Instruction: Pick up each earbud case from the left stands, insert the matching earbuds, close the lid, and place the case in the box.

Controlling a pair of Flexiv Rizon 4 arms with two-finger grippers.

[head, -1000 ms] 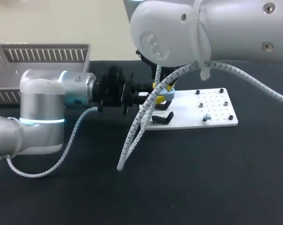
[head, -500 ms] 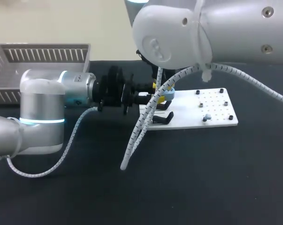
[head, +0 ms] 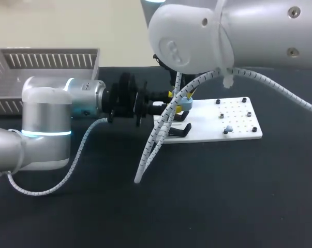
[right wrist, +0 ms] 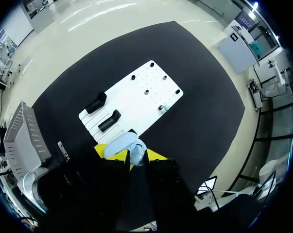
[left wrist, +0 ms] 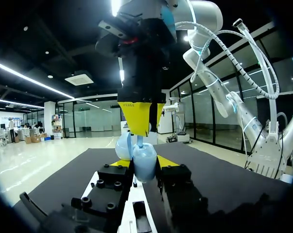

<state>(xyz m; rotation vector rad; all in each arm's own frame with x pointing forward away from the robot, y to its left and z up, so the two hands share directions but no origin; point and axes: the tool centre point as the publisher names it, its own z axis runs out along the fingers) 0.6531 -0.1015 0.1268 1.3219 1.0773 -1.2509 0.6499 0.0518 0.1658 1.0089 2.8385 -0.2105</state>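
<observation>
Case (left wrist: 145, 167) is off its stand, held in the air over the left end of the white board (head: 233, 124), lid (left wrist: 122, 146) open. Left pincer (left wrist: 143, 163) pinches the case body from both sides. Right pincer (left wrist: 138, 131) hangs above it, tips closed on something at the open top; can't tell what is between them. Case is likely light, hard, slick plastic with a weak hinge, so grip the body, not the lid. Versus earlier: right arm shifted slightly right and its cable swung along; left arm unchanged.

Black table (head: 223, 196): white peg board (head: 205, 132) mid, grey basket (head: 42, 61) far-left edge.
</observation>
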